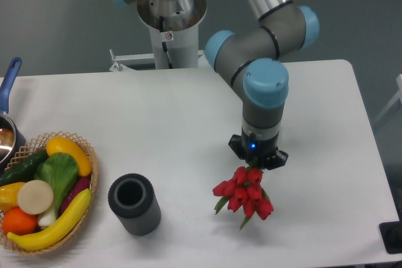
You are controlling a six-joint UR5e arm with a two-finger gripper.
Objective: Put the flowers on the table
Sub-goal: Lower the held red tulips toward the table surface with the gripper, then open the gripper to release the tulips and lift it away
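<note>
Obs., fixed camera, single frame.

Nearest the camera: the flowers [246, 195], a small bunch of red tulip buds with short green stems and leaves, sit directly below the pincer [257, 166] in the picture, toward the front edge of the table [163, 130]. The uppermost buds meet the underside of the pincer body. The fingers are hidden behind the buds and the black collar of the wrist, so I cannot tell whether the pincer is clenched on the bunch or released. I also cannot tell whether the flowers touch the tabletop or hang just above it.

To the camera-left of the pincer, at about the same depth as the bunch: a dark grey ribbed cylinder [134, 204], hollow, standing upright with its mouth up, well apart from the flowers.

Farther camera-left, at the table's edge: a wicker basket [88, 183] holding a banana, a yellow pepper, a green leafy vegetable, a cucumber, an orange fruit and a pale round slice. Just behind the basket, a pot with a blue handle [10, 76], partly cut off by the frame.

Above the pincer: the wrist points straight down, a blue light showing on its collar. The arm [267, 36], silver with blue caps, rises behind it toward the base [169, 23] mounted past the table's far edge.
</note>
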